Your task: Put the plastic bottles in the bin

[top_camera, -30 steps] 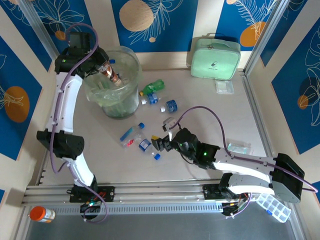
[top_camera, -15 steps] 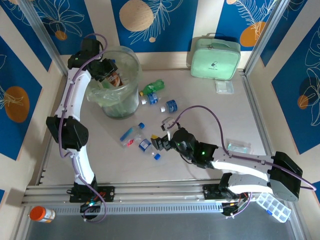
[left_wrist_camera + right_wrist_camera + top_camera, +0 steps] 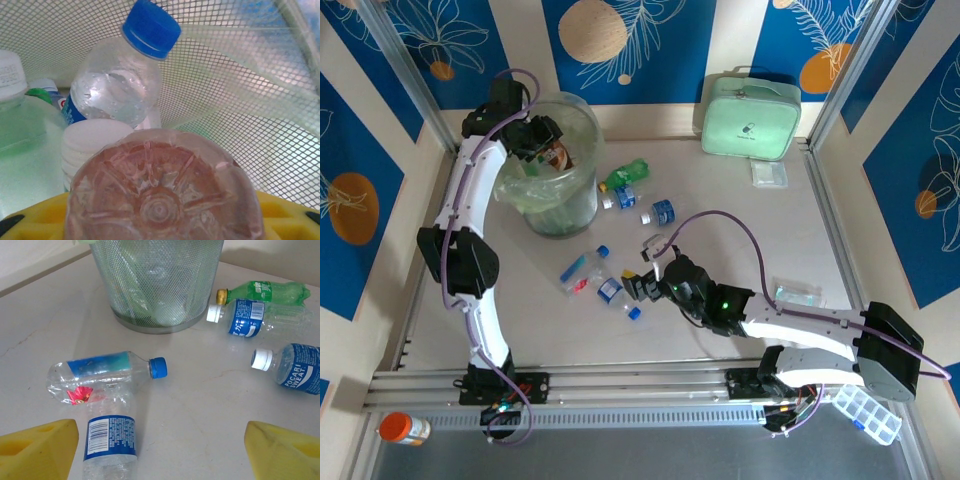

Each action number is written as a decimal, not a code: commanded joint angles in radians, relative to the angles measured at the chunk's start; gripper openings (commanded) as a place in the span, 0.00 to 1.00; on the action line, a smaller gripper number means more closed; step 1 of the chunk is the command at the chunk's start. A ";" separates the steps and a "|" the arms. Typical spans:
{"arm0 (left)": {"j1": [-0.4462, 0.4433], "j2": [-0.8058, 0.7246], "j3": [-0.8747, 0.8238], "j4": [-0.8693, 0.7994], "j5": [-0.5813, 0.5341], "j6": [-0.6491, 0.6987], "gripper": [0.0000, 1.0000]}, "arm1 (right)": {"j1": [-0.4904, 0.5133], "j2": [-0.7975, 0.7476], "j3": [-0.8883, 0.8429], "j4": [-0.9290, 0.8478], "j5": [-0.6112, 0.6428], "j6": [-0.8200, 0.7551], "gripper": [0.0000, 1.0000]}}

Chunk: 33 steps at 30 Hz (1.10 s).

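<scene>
L jaws gripping brown bottle [image 3: 162, 200] in bin [image 3: 563, 207] mouth, R jaws wide, empty, over table btls [image 3: 107, 375]

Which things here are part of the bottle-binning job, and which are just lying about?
Job: bin; brownish bottle held by left gripper over it; green bottle, Pocari bottle, blue-capped bottle on the table.
Lying about: mint green case; orange pill bottle; clear compartment box; small clear packet.
</scene>
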 commanded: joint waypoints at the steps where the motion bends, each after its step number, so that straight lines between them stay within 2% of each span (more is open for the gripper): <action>1: 0.006 0.002 -0.026 -0.052 0.005 0.020 0.68 | 0.007 0.005 0.035 0.009 0.032 -0.014 0.87; 2: 0.006 -0.011 -0.029 -0.047 -0.001 0.016 0.70 | 0.008 0.006 0.034 0.010 0.038 -0.015 0.87; 3: 0.006 -0.025 -0.032 -0.041 -0.005 0.016 0.78 | 0.010 0.004 0.032 0.012 0.044 -0.017 0.87; 6: 0.006 -0.064 -0.033 -0.037 -0.005 0.014 0.89 | 0.010 -0.001 0.029 0.016 0.044 -0.019 0.87; 13: 0.005 -0.190 -0.090 -0.038 -0.010 0.003 0.86 | 0.010 -0.001 0.027 0.018 0.053 -0.023 0.87; 18: -0.023 -0.390 -0.226 0.010 -0.100 -0.005 0.83 | 0.012 -0.004 0.029 0.015 0.050 -0.022 0.87; 22: -0.104 -0.577 -0.363 0.053 -0.214 -0.002 0.83 | 0.009 -0.001 0.030 0.013 0.050 -0.019 0.87; 27: -0.285 -0.808 -0.607 0.142 -0.382 0.016 0.82 | 0.009 -0.004 0.029 0.011 0.049 -0.016 0.87; 33: -0.469 -0.981 -0.916 0.231 -0.471 -0.013 0.81 | -0.002 0.009 0.031 0.012 0.022 -0.006 0.87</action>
